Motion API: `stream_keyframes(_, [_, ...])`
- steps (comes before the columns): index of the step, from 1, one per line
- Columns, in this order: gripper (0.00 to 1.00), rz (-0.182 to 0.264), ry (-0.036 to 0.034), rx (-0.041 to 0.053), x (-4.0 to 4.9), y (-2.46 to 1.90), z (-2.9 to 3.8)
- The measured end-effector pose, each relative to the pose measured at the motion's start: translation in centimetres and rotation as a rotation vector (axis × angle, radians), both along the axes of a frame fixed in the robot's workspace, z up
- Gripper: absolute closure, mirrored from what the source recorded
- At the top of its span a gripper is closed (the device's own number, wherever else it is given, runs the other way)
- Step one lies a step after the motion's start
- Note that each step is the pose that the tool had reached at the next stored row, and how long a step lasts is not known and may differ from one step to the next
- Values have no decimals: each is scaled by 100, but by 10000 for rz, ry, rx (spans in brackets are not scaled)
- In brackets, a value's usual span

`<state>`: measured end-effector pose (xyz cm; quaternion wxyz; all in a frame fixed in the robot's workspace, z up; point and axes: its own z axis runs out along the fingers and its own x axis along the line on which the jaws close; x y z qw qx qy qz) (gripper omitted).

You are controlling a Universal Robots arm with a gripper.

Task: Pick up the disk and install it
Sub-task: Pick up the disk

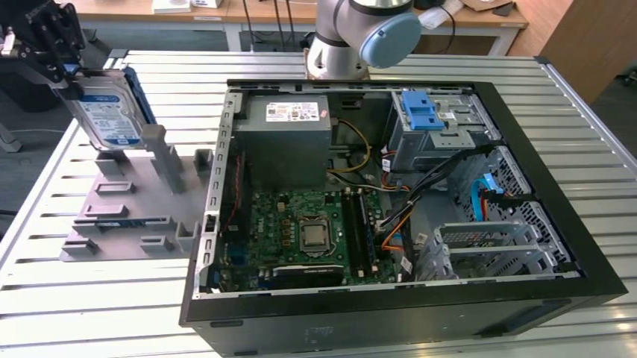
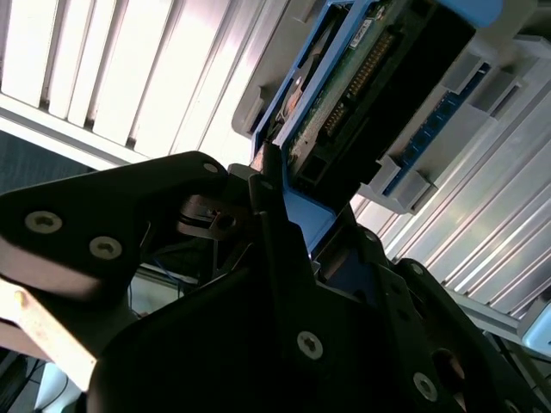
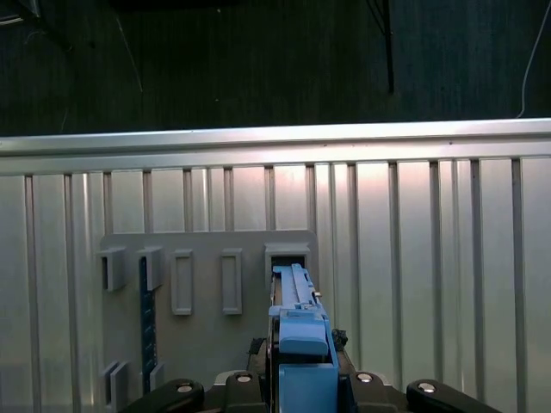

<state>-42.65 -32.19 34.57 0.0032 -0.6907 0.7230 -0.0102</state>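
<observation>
**The disk (image 1: pixel 107 112) held upright at the table's edge**

Your gripper (image 1: pixel 70 74) is clamped on the disk's upper end, on its blue bracket, which you can see in both wrist views (image 2: pixel 362 77) (image 3: pixel 297 335). The disk stands on edge, label facing the exterior camera. It sits over the grey holder (image 1: pixel 119 216) on the slatted table (image 1: pixel 100 313). You cannot tell whether its lower edge touches the holder. The drive cage (image 1: pixel 438 127) is well apart, inside the case.
</observation>
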Motion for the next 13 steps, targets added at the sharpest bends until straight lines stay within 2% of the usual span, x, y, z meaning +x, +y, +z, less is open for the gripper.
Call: stream_keyframes(13, [64,0,-1,1,0,0,128])
